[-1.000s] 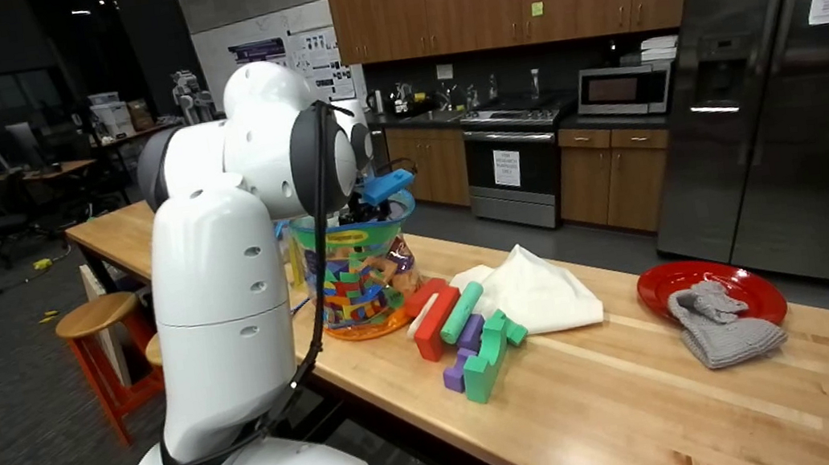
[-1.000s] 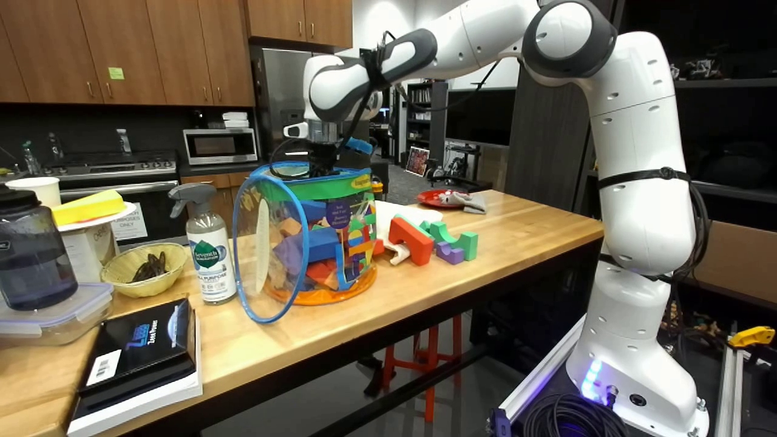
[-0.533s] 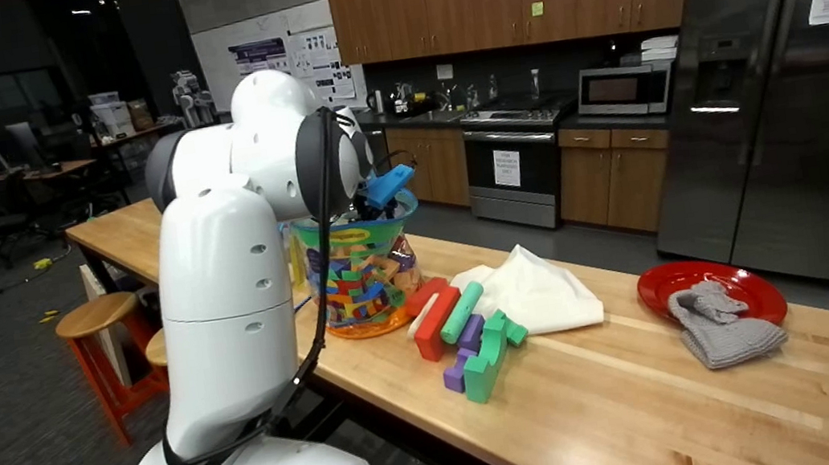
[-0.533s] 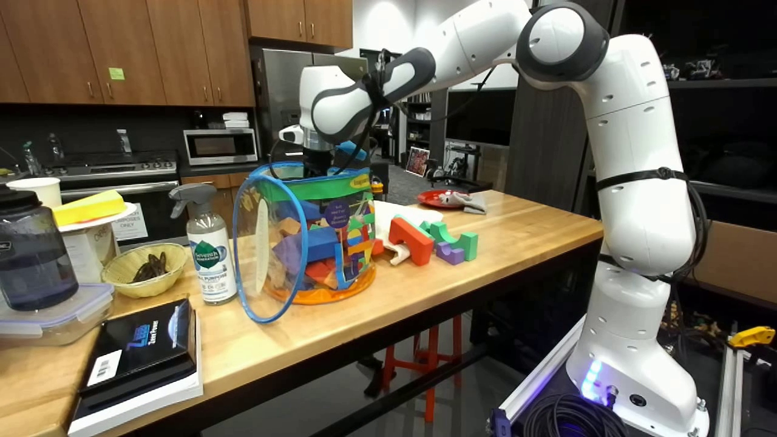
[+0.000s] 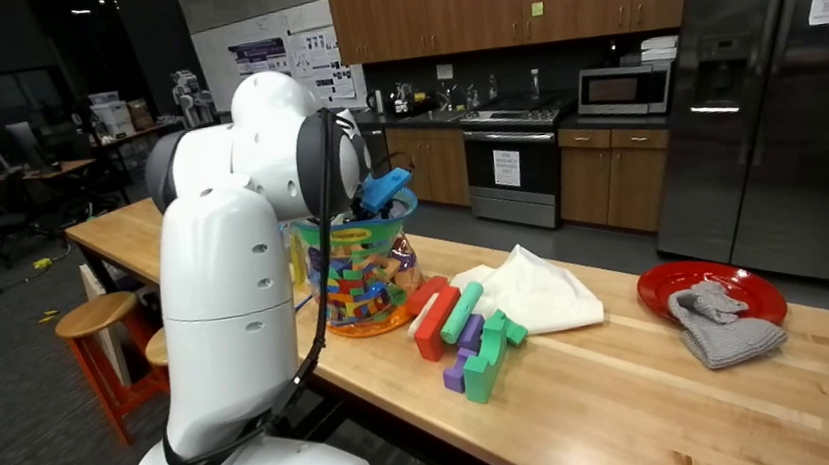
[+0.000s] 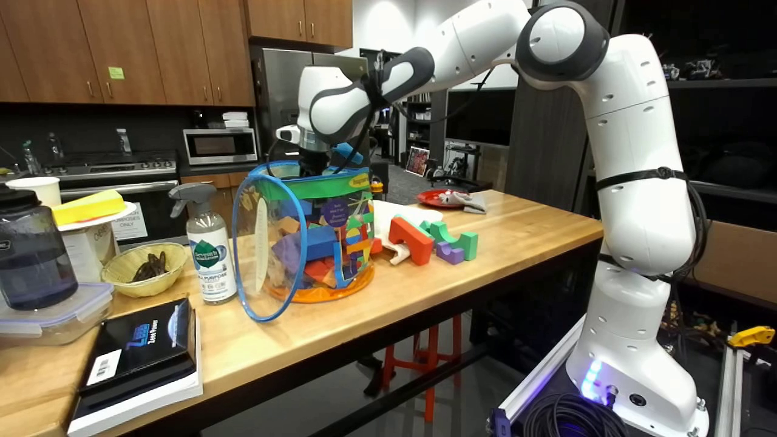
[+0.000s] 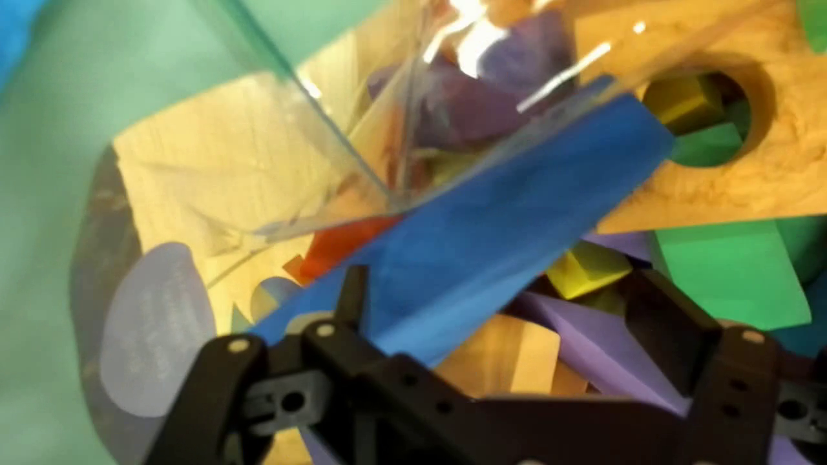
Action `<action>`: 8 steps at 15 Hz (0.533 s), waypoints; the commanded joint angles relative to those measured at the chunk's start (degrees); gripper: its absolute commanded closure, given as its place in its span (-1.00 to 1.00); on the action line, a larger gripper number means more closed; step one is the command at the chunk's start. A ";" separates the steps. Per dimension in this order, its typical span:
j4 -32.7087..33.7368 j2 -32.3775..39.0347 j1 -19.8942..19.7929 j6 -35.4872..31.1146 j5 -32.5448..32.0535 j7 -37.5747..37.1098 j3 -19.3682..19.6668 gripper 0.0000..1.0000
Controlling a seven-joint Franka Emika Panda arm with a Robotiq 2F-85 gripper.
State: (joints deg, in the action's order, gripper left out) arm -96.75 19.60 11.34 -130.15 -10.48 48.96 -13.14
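My gripper (image 7: 501, 287) is open in the wrist view, with its fingers wide apart and nothing held. It points down into a clear bucket with a green band (image 6: 337, 186) and blue rim; the bucket also shows in an exterior view (image 5: 358, 234). The bucket is full of coloured blocks. A long blue block (image 7: 478, 226) slants in front of the fingers, and the left finger overlaps its lower end. A purple block (image 7: 601, 342), a yellow block (image 7: 586, 271) and a wooden block (image 7: 536, 355) show between the fingers. A green block (image 7: 730, 271) is beside the right finger. Contact is unclear.
A round blue-rimmed lid (image 6: 270, 249) leans at the bucket, beside a spray bottle (image 6: 211, 264). A red arch block (image 6: 411, 240), green arch block (image 5: 487, 356) and white cloth (image 5: 532, 293) lie nearby. A red plate (image 5: 657, 283) with grey cloth stands farther along the table.
My wrist and gripper have shifted slightly sideways over the last second. The bucket has shifted very slightly. The blocks on the table have not moved.
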 commanded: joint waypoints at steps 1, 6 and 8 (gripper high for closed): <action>-0.18 -0.70 -1.48 -0.40 6.89 0.85 -1.95 -1.00; -0.57 -0.79 -1.36 -1.00 9.32 0.17 -1.66 -1.00; -0.90 -1.04 -1.06 -2.16 6.97 -0.40 -0.75 -1.00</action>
State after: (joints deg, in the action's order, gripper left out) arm -96.68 19.60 10.62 -130.65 -2.07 48.99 -14.40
